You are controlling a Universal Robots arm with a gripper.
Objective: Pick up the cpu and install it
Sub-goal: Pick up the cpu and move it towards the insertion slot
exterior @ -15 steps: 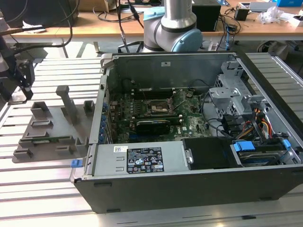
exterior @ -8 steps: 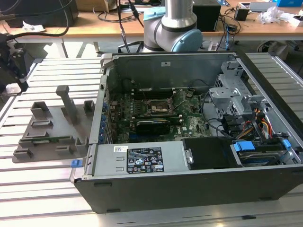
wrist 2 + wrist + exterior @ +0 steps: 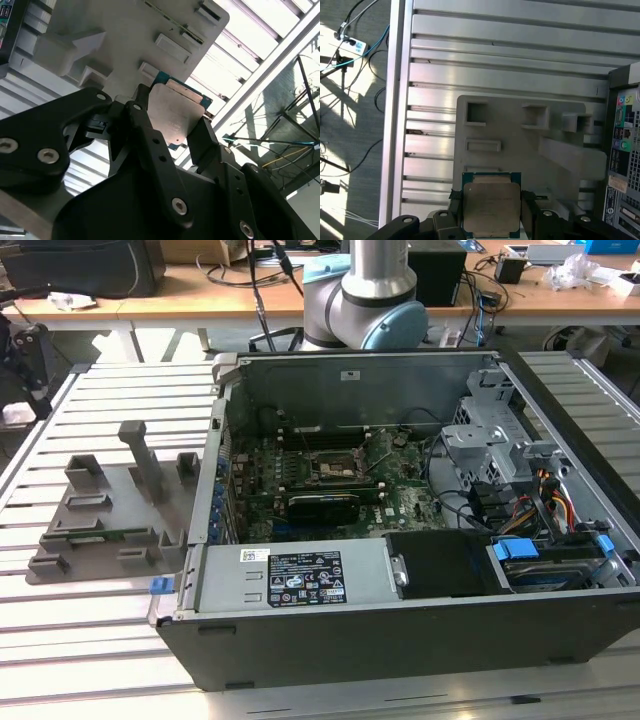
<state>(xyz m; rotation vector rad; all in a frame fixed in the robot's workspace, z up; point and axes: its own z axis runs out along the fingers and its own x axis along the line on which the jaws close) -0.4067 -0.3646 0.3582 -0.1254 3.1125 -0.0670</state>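
The cpu (image 3: 491, 207) is a flat square chip with a silvery-grey top plate and a thin green rim. My gripper (image 3: 491, 216) is shut on it, one black finger (image 3: 454, 216) against each opposite edge. In the second wrist view the cpu (image 3: 172, 114) shows the same way between the gripper (image 3: 172, 129) fingers (image 3: 142, 120). Both wrist views show it held in the air above the grey holder tray (image 3: 520, 130) on the slatted table. The dark square socket (image 3: 335, 465) sits on the motherboard inside the open computer case (image 3: 400, 540).
The grey holder tray (image 3: 110, 510) stands at the exterior view's left of the case, with upright posts and a thin green strip (image 3: 100, 535) in one slot. The arm's base (image 3: 370, 300) rises behind the case. Cables and drive cages crowd the case's right side.
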